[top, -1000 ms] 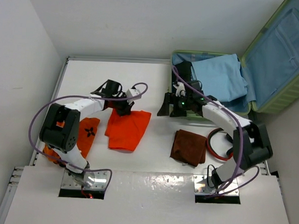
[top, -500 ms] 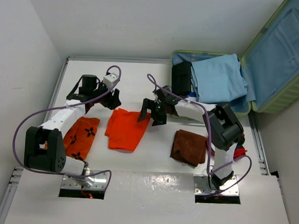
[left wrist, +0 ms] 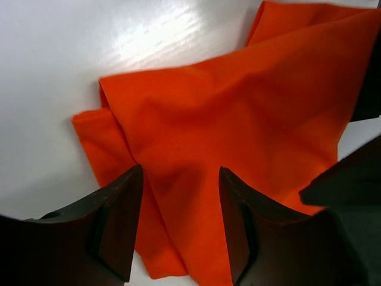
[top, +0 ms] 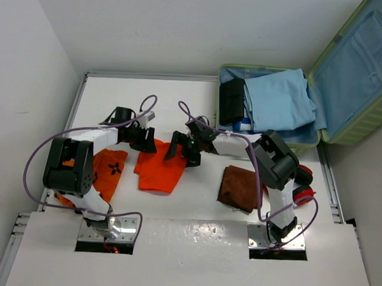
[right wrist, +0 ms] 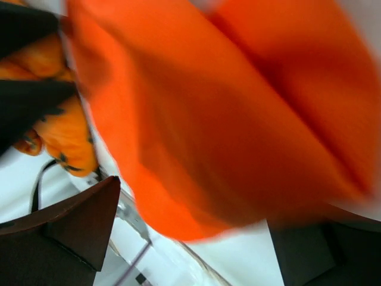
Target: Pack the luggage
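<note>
The luggage (top: 361, 128), a light-green suitcase, lies open at the back right with its blue-lined lid up. A light blue cloth (top: 278, 99) and a black item (top: 231, 100) lie inside it. A plain orange cloth (top: 161, 170) lies flat on the table's middle. My left gripper (top: 148, 143) is open at the cloth's far left corner. In the left wrist view (left wrist: 178, 226) its fingers straddle a fold of the orange cloth (left wrist: 238, 107). My right gripper (top: 178, 150) is open at the cloth's far right edge. The right wrist view (right wrist: 193, 238) is blurred, with orange cloth (right wrist: 208, 119) between the fingers.
A brown folded cloth (top: 240, 188) lies at the front right. An orange cloth with dark flower prints (top: 107, 171) lies at the left. A red and black ring-shaped object (top: 301, 189) sits by the right arm. The white table (top: 180, 98) has raised edges.
My right gripper has left the suitcase edge and moved left to the orange cloth. My left gripper swung left, then came back down to the cloth's far left corner.
</note>
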Controlling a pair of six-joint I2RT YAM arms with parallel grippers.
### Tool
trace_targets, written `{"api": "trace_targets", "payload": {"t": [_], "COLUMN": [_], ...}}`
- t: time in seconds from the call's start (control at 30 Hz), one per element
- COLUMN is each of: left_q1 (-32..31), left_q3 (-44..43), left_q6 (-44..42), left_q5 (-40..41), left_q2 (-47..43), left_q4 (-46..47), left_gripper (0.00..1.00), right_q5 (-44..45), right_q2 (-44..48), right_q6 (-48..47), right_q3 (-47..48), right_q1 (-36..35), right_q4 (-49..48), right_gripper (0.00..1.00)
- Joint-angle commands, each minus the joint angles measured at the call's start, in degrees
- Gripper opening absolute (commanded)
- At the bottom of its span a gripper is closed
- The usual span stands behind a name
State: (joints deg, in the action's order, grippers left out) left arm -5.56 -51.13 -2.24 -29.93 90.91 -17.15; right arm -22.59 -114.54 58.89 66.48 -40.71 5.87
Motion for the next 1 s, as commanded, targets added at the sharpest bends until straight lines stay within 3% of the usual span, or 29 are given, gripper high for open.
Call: {"api": "trace_targets", "payload": {"t": [0.0,0.07,0.13,0.17,0.27,0.3,0.37,0.5,0.7,0.87,0.97], "left_q1": [0.38,0.38,0.38,0.38,1.17,2.13,3.19,5.38,5.39,5.39,5.39], "left_q3": [0.51,0.51,0.51,0.51,-0.63,-0.63,-0.63,-0.63,-1.16,-2.3,-2.3], "left_q6": [3.29,3.91,4.44,4.44,3.39,3.38,2.77,1.1,1.1,2.94,2.94], "left_q5": [-1.8,-2.85,-3.47,-3.47,-2.41,-2.41,-2.41,-1.8,-1.8,-1.8,-1.8], "left_q2": [3.21,5.15,5.68,6.29,4.28,3.49,1.64,-2.84,-6.09,-5.57,-5.57], "left_q4": [-0.26,-0.26,-0.26,-0.78,-0.78,-0.78,-1.31,-1.31,0.88,1.41,1.41], "left_gripper": [0.56,0.55,0.55,0.55,0.55,0.55,0.55,0.55,0.55,0.55,0.55], "right_q5": [0.88,2.02,2.72,2.81,2.72,2.81,4.12,1.51,-9.04,-20.37,-23.37], "right_q2": [-4.02,-6.47,-7.8,-8.06,-6.93,-6.4,-4.56,6.33,20.05,20.32,15.6], "right_q6": [-0.18,-0.44,-0.97,-3.93,-10.25,-11.68,-17.8,-28.9,-35.51,-40.42,-43.42], "right_q3": [4.7,6.55,6.82,6.39,7.61,7.7,8.57,10.25,14.63,17.45,20.17], "right_q1": [-1.39,-2.44,-2.79,-3.49,-3.5,-3.24,-2.28,1.33,12.13,24.52,30.59], "right_q4": [-4.02,-4.28,-7.17,-10.06,-8.87,-7.81,-6.05,2.02,10.9,20.56,28.3], "right_gripper": [1.0,1.0,0.89,0.73,0.41,0.15,0.0,0.0,0.0,0.0,0.0]}}
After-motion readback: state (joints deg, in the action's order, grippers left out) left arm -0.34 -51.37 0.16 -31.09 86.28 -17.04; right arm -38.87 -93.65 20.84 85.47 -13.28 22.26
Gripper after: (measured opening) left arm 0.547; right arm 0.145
